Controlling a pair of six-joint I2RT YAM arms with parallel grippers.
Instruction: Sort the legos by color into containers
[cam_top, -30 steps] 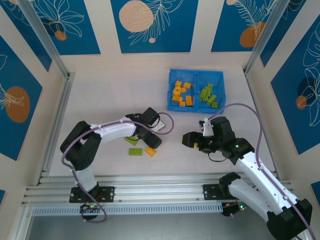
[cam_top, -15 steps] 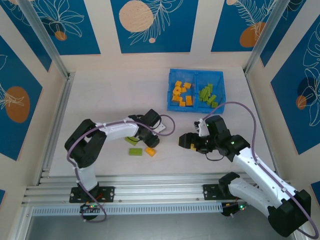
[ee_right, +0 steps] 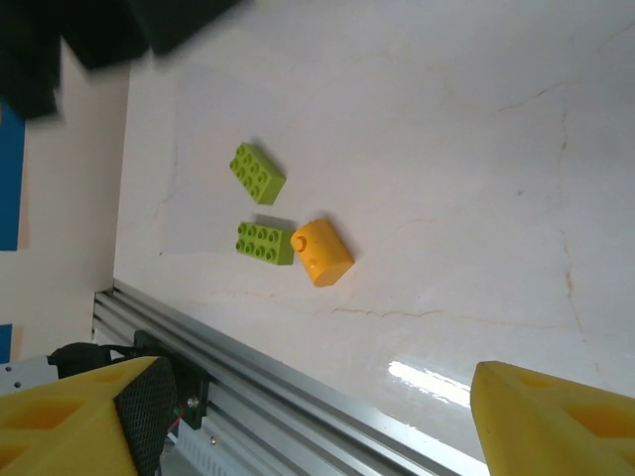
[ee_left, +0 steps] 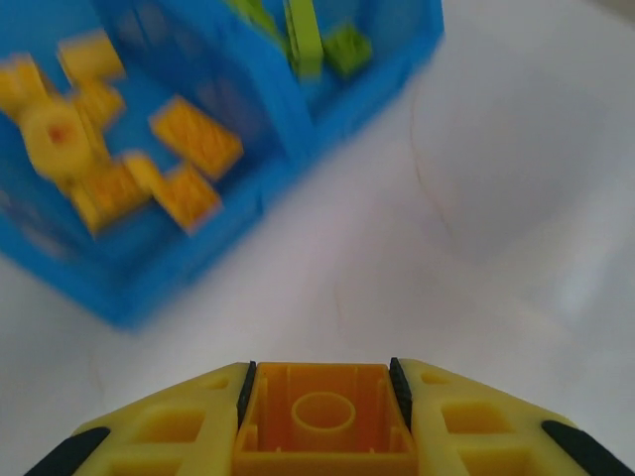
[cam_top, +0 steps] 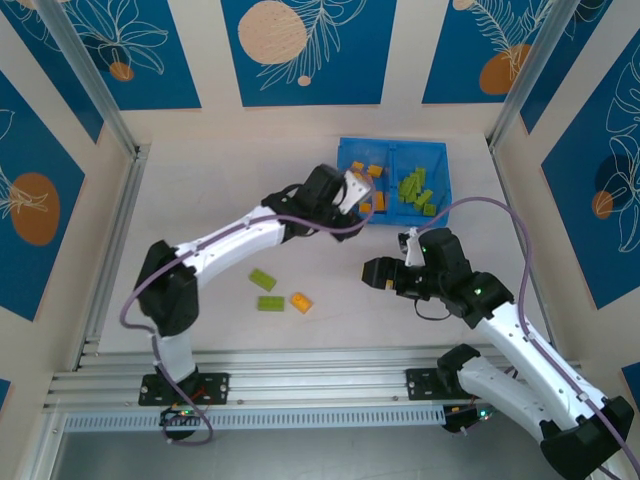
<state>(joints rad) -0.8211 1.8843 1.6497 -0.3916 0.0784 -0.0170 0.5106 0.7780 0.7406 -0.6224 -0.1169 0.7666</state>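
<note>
Near edge, table (cam_top: pixel 200 200): three loose legos lie well short of the bin. There are two lime green bricks (ee_right: pixel 257 174) and one orange-yellow stray (ee_right: pixel 322 253) sitting right up against the nearer green one.
Right gripper (cam_top: pixel 375 272): it hangs well above the table, off to the right of those strays. Jaws are wide apart with nothing between them. Best guess is it's parked facing them so it can grab one next.
Left gripper (cam_top: pixel 350 190): it's stretched out to the near left corner of the bin, jaws clamped on an orange-yellow brick (ee_left: pixel 322 426).
Held brick, looks: small, glossy, hard and blocky, with a raised ring on the face toward the wrist camera. It's wedged snug between the yellow fingers (ee_left: pixel 169 431).
Why there: the orange pile is on that side of the bin, so this reads as lining up a drop.
Blue bin (cam_top: pixel 440 150): farthest back. Its left compartment (cam_top: pixel 344 165) holds orange-yellow bricks and its right compartment (cam_top: pixel 442 180) holds lime green ones, with a divider (cam_top: pixel 391 160) between them. No mixed colours that anyone could spot.
Left to do: the held brick plus the three strays, judging by the layout.
</note>
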